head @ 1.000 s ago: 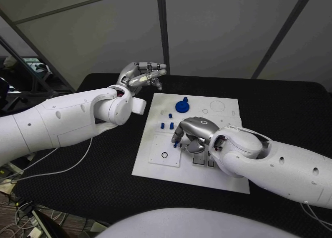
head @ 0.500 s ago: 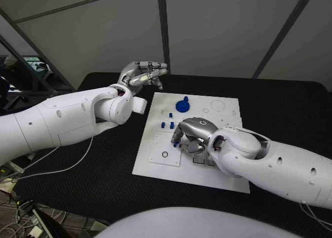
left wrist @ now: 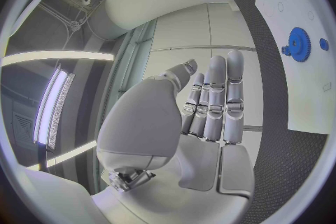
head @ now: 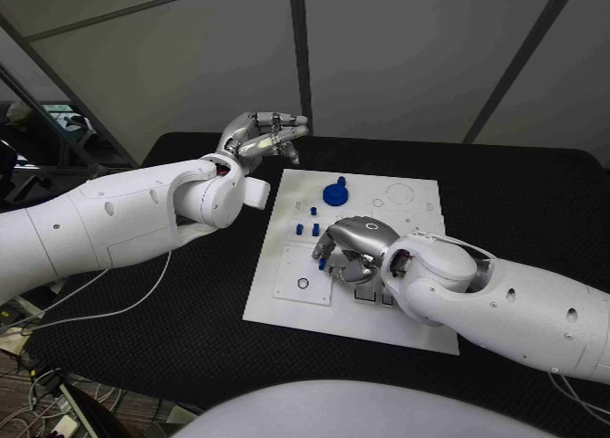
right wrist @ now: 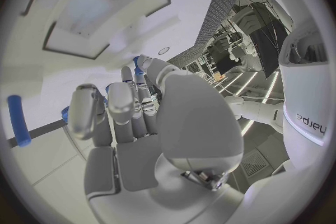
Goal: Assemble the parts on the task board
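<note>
Board sits mid tabletop, white, w/ blue parts on it. Task looks early on, just my guess.

Left first: left hand is up off the tabletop, past the board's far left corner. Fingers straight and near each other, thumb apart, nothing in it. It's idle for now.

On the board, going left to right: a small dark ring near the left edge, low down. Above it a few small blue pegs, some standing up. Can't tell if they're in holes yet. Then a blue gear near the far edge, flat on the board. Right of that a round outline, no part in it, so that spot may still need a piece.

Right hand is above the board's middle, fingers curled. A bit of blue shows at its fingertips in the wrist view, so I think it has opened around a small part. A blue peg lies loose on the board near it.

Left to do, I'd say: set that part in, then the loose peg, gear, rest.

Writing: letters "arpa" on the robot's arm in the right wrist view, part of a brand. No other words I can read.
</note>
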Robot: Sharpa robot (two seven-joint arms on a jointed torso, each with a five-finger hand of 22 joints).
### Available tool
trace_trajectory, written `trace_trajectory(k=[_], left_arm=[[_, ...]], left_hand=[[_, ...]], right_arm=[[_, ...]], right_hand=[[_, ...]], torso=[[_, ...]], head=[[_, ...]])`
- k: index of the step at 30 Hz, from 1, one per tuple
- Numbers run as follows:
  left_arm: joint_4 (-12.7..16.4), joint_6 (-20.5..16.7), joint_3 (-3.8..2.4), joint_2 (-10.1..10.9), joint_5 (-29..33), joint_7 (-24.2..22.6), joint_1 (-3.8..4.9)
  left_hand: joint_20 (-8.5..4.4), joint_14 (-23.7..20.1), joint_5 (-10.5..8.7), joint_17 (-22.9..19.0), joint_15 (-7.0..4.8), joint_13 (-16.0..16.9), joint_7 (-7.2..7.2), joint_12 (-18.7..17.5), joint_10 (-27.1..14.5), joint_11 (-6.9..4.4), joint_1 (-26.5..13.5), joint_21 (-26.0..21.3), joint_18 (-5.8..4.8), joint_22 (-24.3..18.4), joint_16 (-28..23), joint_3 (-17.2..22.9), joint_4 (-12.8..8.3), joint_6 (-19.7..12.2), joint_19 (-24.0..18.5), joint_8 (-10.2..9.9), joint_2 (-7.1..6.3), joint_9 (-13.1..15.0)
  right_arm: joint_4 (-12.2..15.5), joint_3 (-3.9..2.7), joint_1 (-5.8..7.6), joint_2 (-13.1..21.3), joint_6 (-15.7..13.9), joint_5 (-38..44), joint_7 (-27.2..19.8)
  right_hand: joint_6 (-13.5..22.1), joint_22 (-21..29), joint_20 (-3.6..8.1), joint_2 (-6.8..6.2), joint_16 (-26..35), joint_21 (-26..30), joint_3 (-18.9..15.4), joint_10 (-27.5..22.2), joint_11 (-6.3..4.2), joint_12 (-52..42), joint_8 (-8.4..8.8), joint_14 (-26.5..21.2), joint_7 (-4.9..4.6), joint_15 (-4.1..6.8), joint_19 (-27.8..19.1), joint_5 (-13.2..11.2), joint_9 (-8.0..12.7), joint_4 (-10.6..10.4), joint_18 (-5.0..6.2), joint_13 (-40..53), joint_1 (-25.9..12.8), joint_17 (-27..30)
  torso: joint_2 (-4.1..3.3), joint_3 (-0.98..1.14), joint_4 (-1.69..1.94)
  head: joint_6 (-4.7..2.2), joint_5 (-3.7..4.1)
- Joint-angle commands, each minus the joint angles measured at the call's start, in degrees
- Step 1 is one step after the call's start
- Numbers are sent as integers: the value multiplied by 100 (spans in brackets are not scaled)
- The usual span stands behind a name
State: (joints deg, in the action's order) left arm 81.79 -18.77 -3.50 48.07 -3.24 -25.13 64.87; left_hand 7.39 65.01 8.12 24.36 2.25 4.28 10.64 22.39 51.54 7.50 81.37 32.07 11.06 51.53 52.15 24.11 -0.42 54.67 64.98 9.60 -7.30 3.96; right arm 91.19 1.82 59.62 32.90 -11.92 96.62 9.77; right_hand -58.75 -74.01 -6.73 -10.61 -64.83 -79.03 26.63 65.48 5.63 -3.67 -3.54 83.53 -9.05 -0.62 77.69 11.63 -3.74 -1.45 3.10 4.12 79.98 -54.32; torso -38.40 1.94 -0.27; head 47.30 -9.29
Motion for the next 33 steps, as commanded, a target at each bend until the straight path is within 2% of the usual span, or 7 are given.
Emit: trace_trajectory(k=[1, 9, 14, 21, 33], left_arm=[[-8, 71, -7, -8, 12, 1, 10], [-17, 77, -7, -13, 12, 6, 10], [-29, 78, -7, -16, 12, 9, 10], [-54, 81, -7, -22, 12, 16, 10], [-72, 82, -7, -30, 12, 30, 10]], left_hand=[[7, -31, -32, -6, -1, -10, 29, 32, -53, -5, 8, -34, -65, -1, 18, -12, -29, -11, -52, 33, 26, -8], [7, -31, -32, -6, -1, -10, 29, 32, -53, -5, 8, -34, -65, -1, 18, -12, -29, -11, -52, 33, 26, -8], [7, -31, -32, -6, -1, -10, 29, 32, -53, -5, 8, -34, -65, -1, 18, -12, -29, -11, -52, 33, 26, -8], [9, -41, -30, -13, 1, -12, 31, 40, -64, -3, 14, -33, -64, 1, 28, -13, -33, -21, -59, 34, 37, -9], [9, -41, -30, -13, 1, -12, 31, 40, -64, -3, 14, -33, -64, 1, 28, -13, -33, -21, -59, 34, 37, -9]], right_arm=[[19, 1, 7, 6, -97, 46, -78], [76, 1, 7, 67, -320, 41, -103], [206, 1, 6, 168, -448, -17, -143], [331, 0, 6, 253, -372, -117, -170], [258, 1, 6, 205, -175, -186, -135]], right_hand=[[32, 17, 3, -3, 29, 27, -28, -39, -1, -17, -15, -23, -1, -1, -33, 20, -8, -4, 115, -8, -51, 15], [13, 28, -1, 8, 44, 37, -32, -51, 1, -33, -27, -26, -6, -3, -40, 37, -16, -7, 118, -13, -55, 36], [-3, 35, -4, 25, 60, 47, -24, -21, -4, -81, -34, -26, -12, 0, -41, 83, -23, 9, 120, -11, -33, 62], [-19, 13, -3, 28, 45, 33, -26, 10, -9, -114, -40, -15, -13, 4, -20, 98, -28, 15, 114, -8, -30, 46], [-26, 23, -2, 17, 48, 41, -34, -1, -7, -119, -42, -12, -13, 4, -26, 102, -30, 21, 116, -13, -32, 54]], torso=[[4, 5, -3], [3, 6, -2], [1, 12, -5], [2, 7, -8], [2, 0, 3]], head=[[2, -4], [-4, 1], [-11, 0], [-13, 8], [-19, 24]])
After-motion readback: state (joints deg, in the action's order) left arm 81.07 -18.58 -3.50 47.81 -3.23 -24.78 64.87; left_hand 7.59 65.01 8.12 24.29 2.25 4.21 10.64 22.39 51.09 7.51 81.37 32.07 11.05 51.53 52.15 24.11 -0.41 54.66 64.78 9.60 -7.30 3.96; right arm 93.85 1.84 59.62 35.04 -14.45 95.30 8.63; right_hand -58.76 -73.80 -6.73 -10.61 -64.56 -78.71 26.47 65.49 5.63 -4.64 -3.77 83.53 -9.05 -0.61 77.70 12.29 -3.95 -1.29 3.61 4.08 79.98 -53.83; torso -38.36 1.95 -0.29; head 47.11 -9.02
